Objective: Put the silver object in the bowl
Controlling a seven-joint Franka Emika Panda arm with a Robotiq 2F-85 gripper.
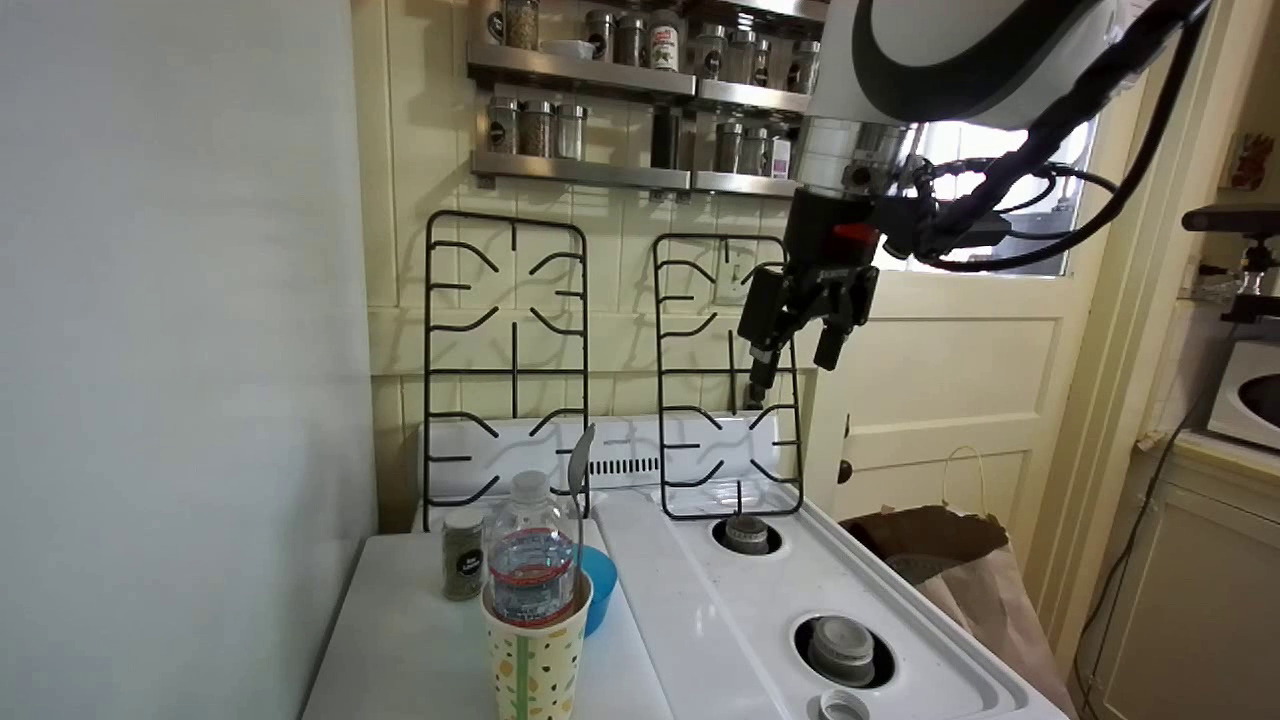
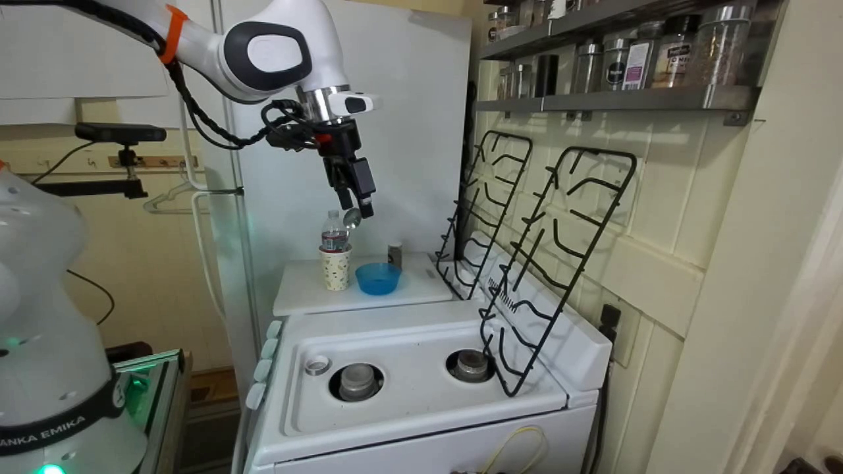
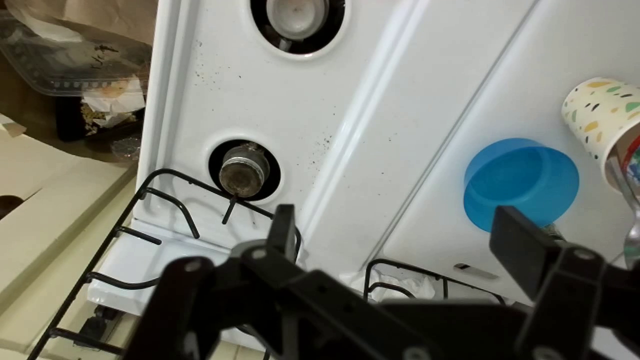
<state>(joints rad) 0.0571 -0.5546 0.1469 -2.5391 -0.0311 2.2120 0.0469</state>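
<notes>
The silver object is a spoon [image 1: 579, 462] that stands upright in a patterned paper cup [image 1: 538, 665] beside a clear bottle [image 1: 530, 560]. The spoon also shows in an exterior view [image 2: 353, 218] and at the right edge of the wrist view [image 3: 634, 240]. The light-blue bowl [image 2: 377, 280] sits on the white surface right by the cup; it looks empty in the wrist view [image 3: 517, 182]. My gripper [image 1: 793, 372] is open and empty, high above the surface. In the wrist view its fingers [image 3: 400, 230] are wide apart, one overlapping the bowl's edge in the picture.
A spice jar [image 1: 463, 555] stands behind the cup. Two black grates [image 1: 515, 372] [image 1: 733, 372] lean upright against the wall at the back. The white stove [image 2: 408, 355] has exposed burners and a loose ring [image 2: 317, 365]. Shelves of jars [image 1: 585, 168] hang on the wall.
</notes>
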